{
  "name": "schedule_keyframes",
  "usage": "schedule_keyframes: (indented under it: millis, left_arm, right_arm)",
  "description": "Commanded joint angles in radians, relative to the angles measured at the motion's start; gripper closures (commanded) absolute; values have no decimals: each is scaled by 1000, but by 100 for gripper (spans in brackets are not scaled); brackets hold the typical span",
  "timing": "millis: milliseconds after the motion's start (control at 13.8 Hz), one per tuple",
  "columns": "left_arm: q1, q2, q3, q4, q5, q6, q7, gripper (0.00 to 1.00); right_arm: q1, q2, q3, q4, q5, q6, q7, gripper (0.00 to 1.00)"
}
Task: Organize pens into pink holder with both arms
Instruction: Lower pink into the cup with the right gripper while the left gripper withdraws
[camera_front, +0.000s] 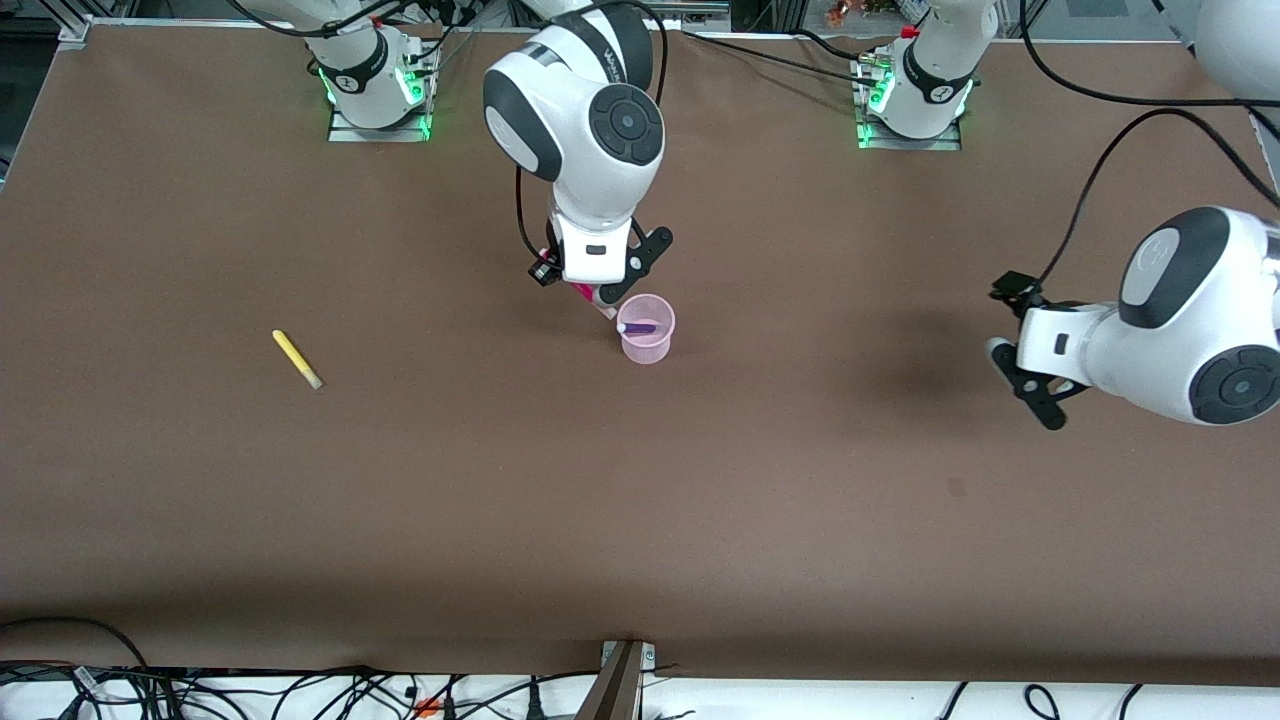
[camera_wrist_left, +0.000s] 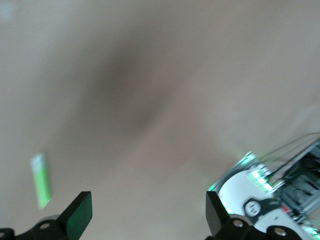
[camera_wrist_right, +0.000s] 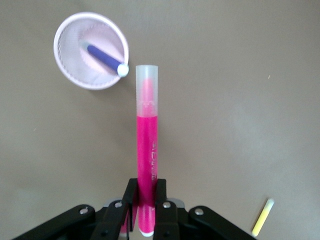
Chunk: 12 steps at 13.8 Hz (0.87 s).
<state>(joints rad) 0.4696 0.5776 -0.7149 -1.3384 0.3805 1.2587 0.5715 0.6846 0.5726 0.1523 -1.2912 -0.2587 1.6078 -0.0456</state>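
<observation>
Start at the right arm's end of the tabletop (camera_front: 200, 520): your yellow pen (camera_front: 297, 359) lies flat there, alone and well apart from everything else, so it looks like a later pick.

Moving toward the middle, your right gripper (camera_wrist_right: 145, 200) hangs just beside the pink holder (camera_front: 646, 343), over the tabletop at the cup's rim and not yet over its mouth. Its jaws are clenched on the magenta pen (camera_wrist_right: 146, 150), gripping it near one end so the long free part with the pale cap points toward the cup; that hold should let the pen slide in tip first once you shift it over the opening. The dark purple pen (camera_wrist_right: 104, 56) already leans inside, its pale tip resting against the rim, so aim for the free part of the mouth.

At the other end, your left gripper (camera_wrist_left: 142, 220) hovers over bare tabletop with its jaws spread wide and nothing between them. The green pen (camera_wrist_left: 41, 180) lies near it, probably its next pick.
</observation>
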Motion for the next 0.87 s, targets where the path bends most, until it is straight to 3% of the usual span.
schedule_keyframes:
  millis: [0,291,364,582,655,800]
  left_arm:
    - [-35,-135,59,4,67,-1,-50,0]
    - [-100,-269,132,2,37,65,-188,0]
    - [-130,-297,187,1,0,94,-190,0]
    - [-391,-349,554,-1,-165,158,-191,0]
    - [-446,-354,645,-10,-225,185,-191,0]
    - [-506,-364,762,-42,-325,240,-196,0]
  right_arm:
    - [53,111,-11,111,-82,6,-14,100]
    - [107,145,-11,127,-131,-37,-45,100]
    - [111,148,-11,125,-131,-60,-77,100]
    - [130,171,-11,122,-131,-101,-91,100]
    - [142,182,-11,122,-132,-107,-91,100]
    - [139,190,-16,127,-133,-100,-91,100]
